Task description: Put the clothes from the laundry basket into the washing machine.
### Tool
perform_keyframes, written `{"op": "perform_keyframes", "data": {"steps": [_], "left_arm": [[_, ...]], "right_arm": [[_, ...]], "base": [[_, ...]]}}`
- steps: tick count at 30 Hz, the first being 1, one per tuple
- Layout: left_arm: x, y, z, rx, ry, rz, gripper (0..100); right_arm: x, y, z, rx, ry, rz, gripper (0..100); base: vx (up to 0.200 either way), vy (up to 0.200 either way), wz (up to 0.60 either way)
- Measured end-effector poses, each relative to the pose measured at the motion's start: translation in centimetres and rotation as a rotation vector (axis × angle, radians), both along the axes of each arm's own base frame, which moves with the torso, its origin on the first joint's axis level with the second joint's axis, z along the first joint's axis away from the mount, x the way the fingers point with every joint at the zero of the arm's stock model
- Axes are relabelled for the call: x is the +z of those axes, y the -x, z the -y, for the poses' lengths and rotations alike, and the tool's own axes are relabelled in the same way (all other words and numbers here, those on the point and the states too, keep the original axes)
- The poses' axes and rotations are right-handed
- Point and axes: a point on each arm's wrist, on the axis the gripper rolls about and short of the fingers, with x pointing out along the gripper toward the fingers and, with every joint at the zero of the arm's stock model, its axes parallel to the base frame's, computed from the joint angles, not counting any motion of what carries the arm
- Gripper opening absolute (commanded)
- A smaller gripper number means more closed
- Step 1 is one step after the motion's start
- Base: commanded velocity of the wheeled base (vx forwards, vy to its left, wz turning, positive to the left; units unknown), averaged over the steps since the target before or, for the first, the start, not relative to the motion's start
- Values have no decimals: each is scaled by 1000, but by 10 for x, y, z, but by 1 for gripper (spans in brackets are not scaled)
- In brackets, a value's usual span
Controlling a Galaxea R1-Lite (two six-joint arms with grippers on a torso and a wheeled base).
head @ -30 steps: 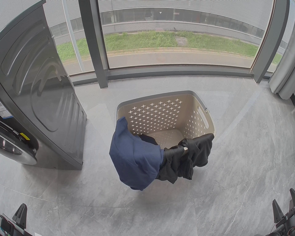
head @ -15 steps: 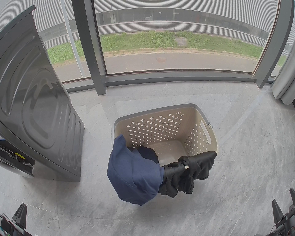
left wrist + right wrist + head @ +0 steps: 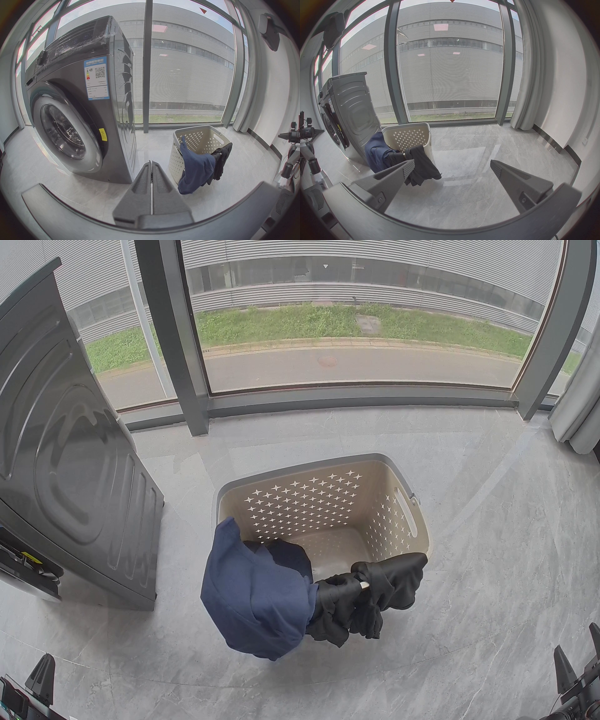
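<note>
A beige laundry basket (image 3: 300, 502) with a grey rim stands on the floor ahead of me. A blue garment (image 3: 256, 596) hangs over its near left rim. A black garment (image 3: 375, 590) is draped over the near rim beside it. The dark grey washing machine (image 3: 69, 459) stands to the left; its round door (image 3: 62, 131) looks closed. My left gripper (image 3: 151, 162) is shut and holds nothing, low at the left and well short of the basket (image 3: 203, 137). My right gripper (image 3: 452, 164) is open and holds nothing, low at the right, away from the basket (image 3: 407, 136).
A glass wall with grey posts (image 3: 175, 340) runs behind the basket. A pale curtain (image 3: 575, 409) hangs at the far right. Bare grey stone floor (image 3: 487, 540) lies between me and the basket and on its right.
The whole head view has shifted: the basket and washing machine now sit lower and further left in the picture. The clothes lie as before and both grippers keep their places in the picture.
</note>
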Motion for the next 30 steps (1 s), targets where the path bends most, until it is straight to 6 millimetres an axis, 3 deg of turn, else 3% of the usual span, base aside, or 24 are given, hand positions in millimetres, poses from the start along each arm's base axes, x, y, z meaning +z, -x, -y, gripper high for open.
{"op": "perform_keyframes", "data": {"steps": [7,13,19,25,30], "left_arm": [[0,0,0,1,0,0,0],[0,0,0,1,0,0,0],[0,0,0,1,0,0,0],[0,0,0,1,0,0,0],[0,0,0,1,0,0,0]], "right_arm": [[0,0,0,1,0,0,100],[0,0,0,1,0,0,100],[0,0,0,0,0,0,100],[0,0,0,1,0,0,100],[0,0,0,0,0,0,100]], "base": [[200,0,0],[0,0,0],[200,0,0],[0,0,0],[200,0,0]]}}
